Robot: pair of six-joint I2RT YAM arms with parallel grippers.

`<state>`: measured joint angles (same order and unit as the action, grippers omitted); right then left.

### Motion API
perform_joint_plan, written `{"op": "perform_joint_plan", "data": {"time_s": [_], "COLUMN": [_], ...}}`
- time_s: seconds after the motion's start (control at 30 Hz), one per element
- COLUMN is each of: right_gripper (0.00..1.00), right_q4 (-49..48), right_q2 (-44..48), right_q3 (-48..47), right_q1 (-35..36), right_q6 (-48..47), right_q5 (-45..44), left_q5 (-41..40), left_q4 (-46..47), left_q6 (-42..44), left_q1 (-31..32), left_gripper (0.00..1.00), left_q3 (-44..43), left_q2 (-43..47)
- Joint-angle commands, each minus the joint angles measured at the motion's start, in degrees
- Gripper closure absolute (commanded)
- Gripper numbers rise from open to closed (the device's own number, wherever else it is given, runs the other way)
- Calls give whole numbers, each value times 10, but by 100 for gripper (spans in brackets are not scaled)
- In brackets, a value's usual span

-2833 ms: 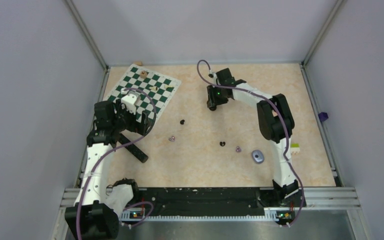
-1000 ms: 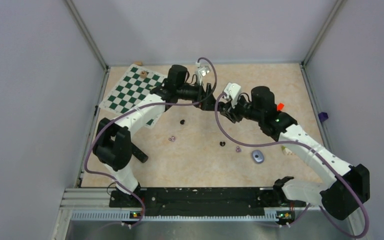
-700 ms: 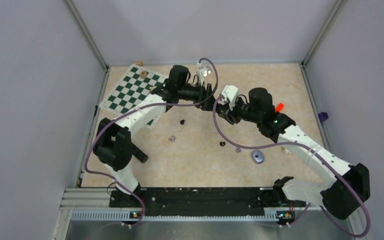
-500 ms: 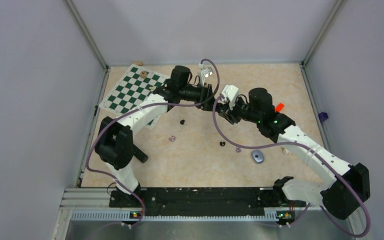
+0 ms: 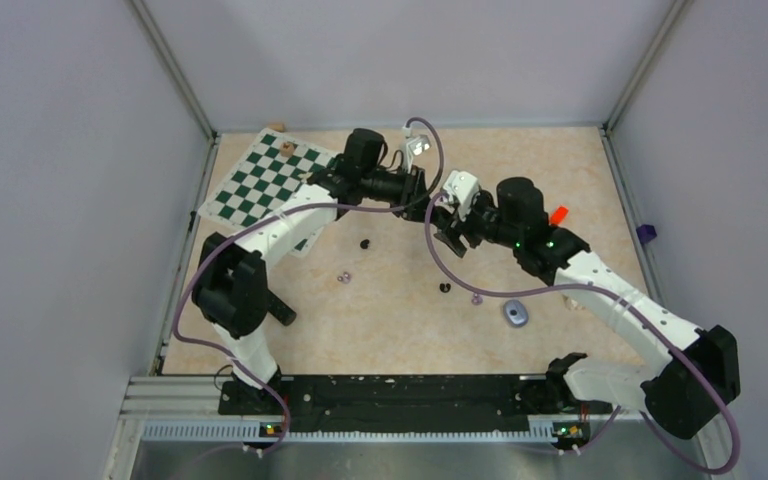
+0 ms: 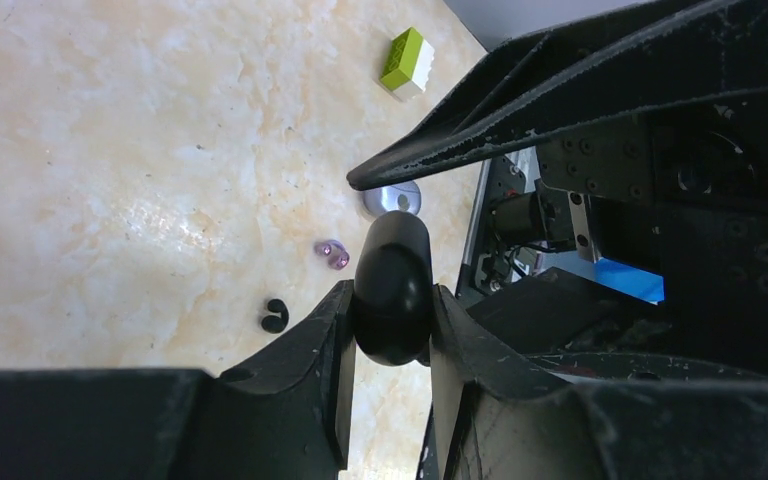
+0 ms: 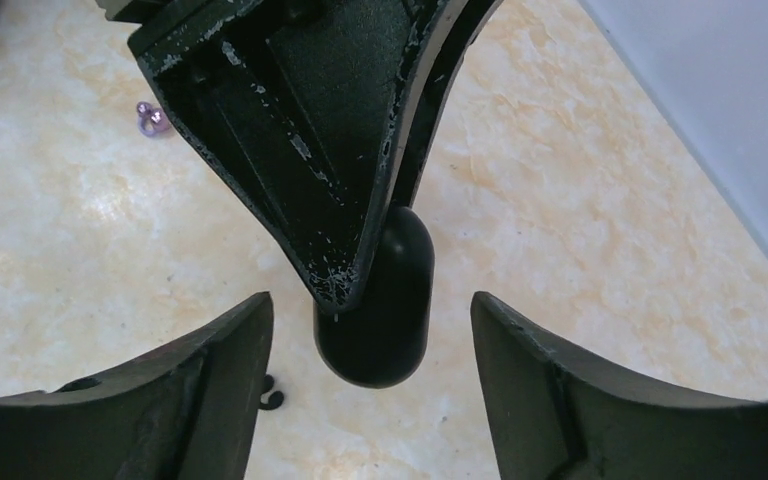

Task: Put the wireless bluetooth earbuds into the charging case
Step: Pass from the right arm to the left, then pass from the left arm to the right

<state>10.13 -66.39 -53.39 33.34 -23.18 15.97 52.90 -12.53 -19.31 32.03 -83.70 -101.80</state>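
Note:
A black oval charging case (image 6: pixel 392 290) hangs above the table, and my left gripper (image 6: pixel 388 300) is shut on it. My right gripper (image 7: pixel 370 320) stands open around the case's (image 7: pixel 385 310) free end, its fingers (image 7: pixel 210 380) apart from it. Both grippers meet at mid-table, left gripper (image 5: pixel 430 205) and right gripper (image 5: pixel 448 226). The earbuds lie on the table below: a black earbud (image 5: pixel 365 243), a purple earbud (image 5: pixel 342 277), a second black earbud (image 5: pixel 445 288) and a second purple earbud (image 5: pixel 477 298).
A grey oval case (image 5: pixel 516 313) lies right of the earbuds. A green-and-white chessboard (image 5: pixel 270 180) with a few pieces fills the far left corner. A green-and-white brick (image 6: pixel 406 63) lies at the right. Walls fence the table in.
My left gripper has closed on the black case. My right gripper has opened and let it go. My left gripper has come over from the left, and my right gripper stayed near mid-table.

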Motion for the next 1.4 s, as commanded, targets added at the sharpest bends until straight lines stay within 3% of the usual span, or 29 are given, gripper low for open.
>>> {"op": "perform_joint_plan", "data": {"time_s": [0.0,0.23,0.47,1.1,1.37], "right_gripper": [25,22,27,39,52], "right_q4": [38,129,137,96,106], "right_q2": [8,0,-58,-71,-71], "right_q3": [-61,-147,-140,-82,-81], "right_q1": [-15,-131,-170,-130,-113], "right_q6": [29,83,119,122,102], "right_q5": [52,309,474,487,473], "left_q5": [4,-8,26,54,49], "left_q4": [-77,-213,-195,-170,-168], "left_q6": [104,301,317,300,299], "left_q1": [-2,-11,-11,17,27], "left_gripper": [100,100,100,100,100], "left_q3": [-47,-67,-14,14,18], "left_q2": [24,83,129,121,110]}}
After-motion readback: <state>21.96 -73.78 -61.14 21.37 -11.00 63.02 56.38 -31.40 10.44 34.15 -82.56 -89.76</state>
